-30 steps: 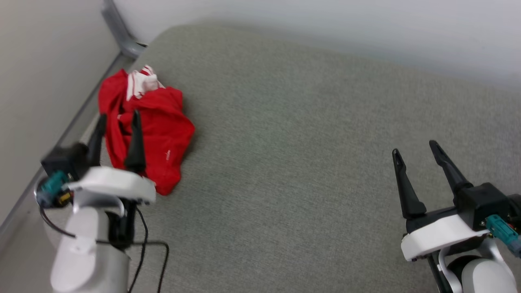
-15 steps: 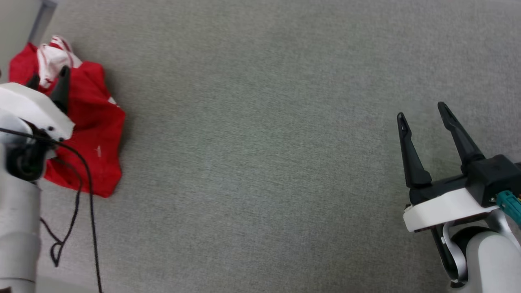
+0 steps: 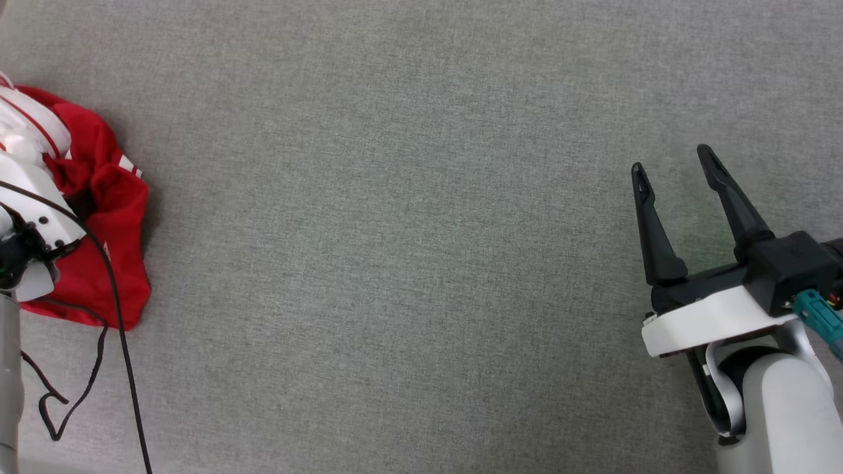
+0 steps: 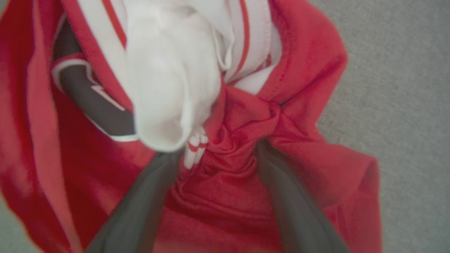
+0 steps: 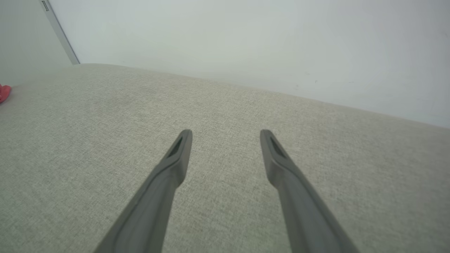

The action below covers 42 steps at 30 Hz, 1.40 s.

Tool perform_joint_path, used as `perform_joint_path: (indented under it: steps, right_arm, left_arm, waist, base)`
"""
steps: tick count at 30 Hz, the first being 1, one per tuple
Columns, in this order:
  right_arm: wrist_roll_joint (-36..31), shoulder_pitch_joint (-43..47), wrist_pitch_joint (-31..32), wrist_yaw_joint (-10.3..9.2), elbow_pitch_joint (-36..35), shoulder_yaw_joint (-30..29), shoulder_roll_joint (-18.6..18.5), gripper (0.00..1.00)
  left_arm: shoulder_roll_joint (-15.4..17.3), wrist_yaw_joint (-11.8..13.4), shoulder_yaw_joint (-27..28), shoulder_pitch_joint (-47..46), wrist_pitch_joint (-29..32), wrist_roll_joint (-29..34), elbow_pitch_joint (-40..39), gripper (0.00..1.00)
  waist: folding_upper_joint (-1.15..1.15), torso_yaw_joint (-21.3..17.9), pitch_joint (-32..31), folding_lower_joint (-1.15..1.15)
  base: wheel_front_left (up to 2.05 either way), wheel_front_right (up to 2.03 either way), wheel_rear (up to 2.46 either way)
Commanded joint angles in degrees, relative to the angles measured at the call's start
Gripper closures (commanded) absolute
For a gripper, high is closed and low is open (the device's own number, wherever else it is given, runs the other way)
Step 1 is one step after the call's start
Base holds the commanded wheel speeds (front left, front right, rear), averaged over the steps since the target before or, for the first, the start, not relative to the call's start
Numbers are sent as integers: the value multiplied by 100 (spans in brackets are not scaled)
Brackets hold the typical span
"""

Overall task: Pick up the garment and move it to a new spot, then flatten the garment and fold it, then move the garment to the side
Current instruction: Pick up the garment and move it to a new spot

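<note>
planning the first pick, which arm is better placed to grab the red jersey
Left. The left arm has its open jaws astride a bunched fold of the red jersey; the right arm hovers, jaws open, over bare grey upholstery far across from it.

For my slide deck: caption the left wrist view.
The left gripper, fingers spread, straddles a bunched fold of the red jersey on grey upholstery.

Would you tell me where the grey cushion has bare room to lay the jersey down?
The widest bare stretch of grey cushion lies between the garment and the right claw; more runs ahead of that claw to the pale wall. It is crowded at far left, where the open left claw straddles the garment's folds beside a black cable.
</note>
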Motion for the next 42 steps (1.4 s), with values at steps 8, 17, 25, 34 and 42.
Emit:
perform_joint_path:
  steps: [8,17,25,34,42]
  right_arm:
    - [52,113,-80,-4,114,-158,0,0]
    - [227,508,-116,-4,179,-297,1,0]
    - [348,883,-54,-4,213,-357,1,0]
    - [445,1244,40,-4,106,-463,2,0]
    - [508,1547,142,-4,-46,-537,3,0]
  left_arm:
    - [-294,-31,-232,376,-581,149,56,100]
    - [-262,174,-320,433,-2571,678,-236,100]
    - [-422,274,-496,605,-3853,1024,-487,100]
    - [-772,371,-720,794,-4760,1243,-1119,100]
    - [-1248,440,-996,1156,-4985,1299,-2075,100]
  waist:
    - [0,-47,-412,0]
    - [0,9,-1269,0]
    - [0,-46,-1922,0]
    - [0,-478,-2429,0]
    - [0,-1047,-2638,0]
  base:
    - [0,0,0]
    - [0,0,0]
    - [0,0,0]
    - [0,0,0]
    - [0,0,0]
